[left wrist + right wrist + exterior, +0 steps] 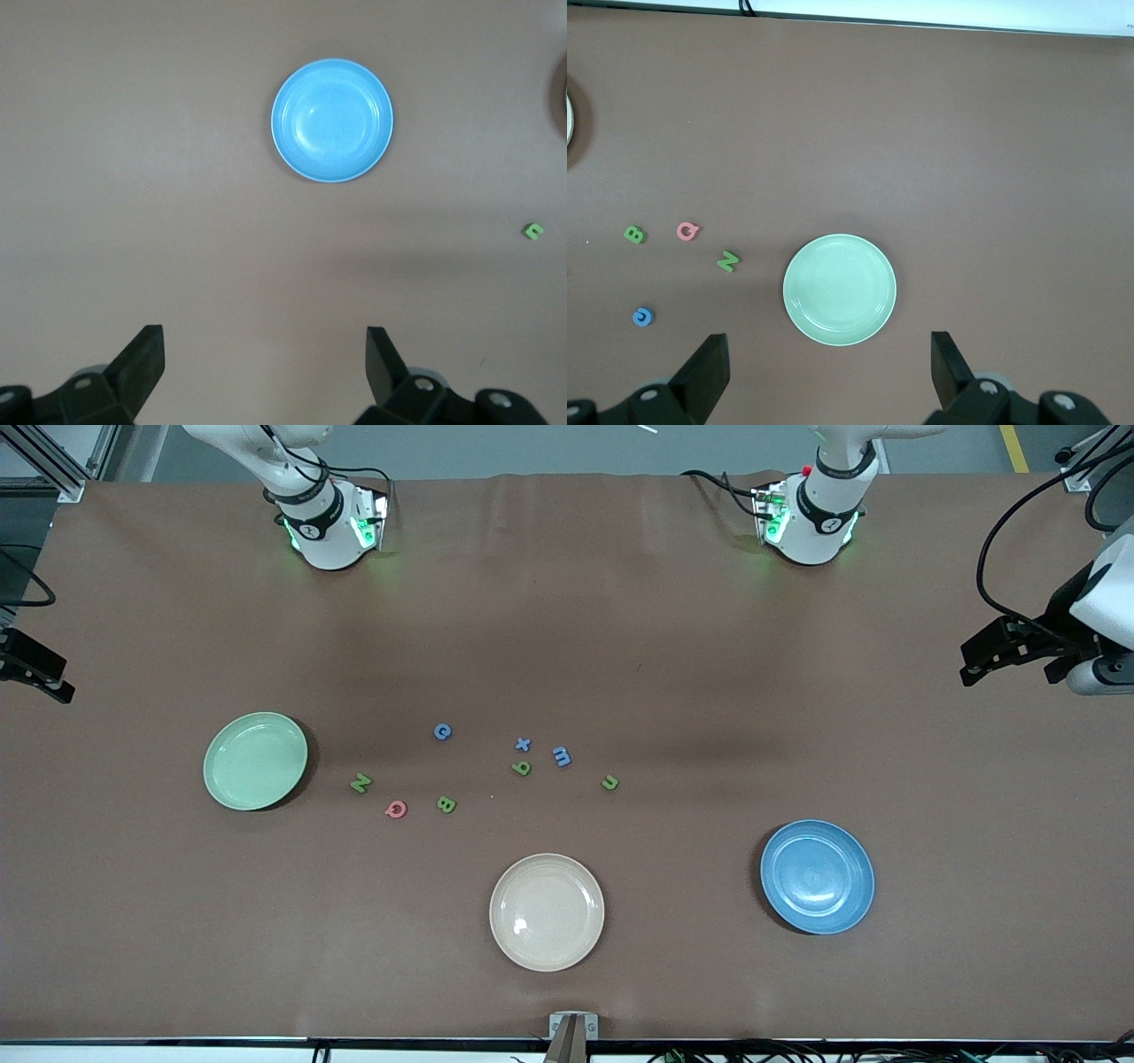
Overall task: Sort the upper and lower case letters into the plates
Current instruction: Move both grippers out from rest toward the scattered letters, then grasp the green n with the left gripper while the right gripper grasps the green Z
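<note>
Brown cloth covered the whole table (567, 602), and nothing on it had been sorted yet. My left gripper (266, 363) hung high over the left arm's end of the table, fingers spread wide and holding nothing, with the blue plate (332, 120) below it. My right gripper (830, 367) hung the same way, spread and empty, over the mint green plate (840, 289) at the right arm's end.

All eight letters lay loose between the two plates: blue C (442, 732), green N (360, 783), pink Q (396, 809) and green B (446, 804) toward the green plate; blue x (523, 744), green p (522, 767), blue m (562, 756) and green n (609, 782) toward the blue one. A cream plate (547, 911) sat nearer the front camera.

I judged the first pick was due: lowering squarely onto one thin, flat piece, most likely N or n.
</note>
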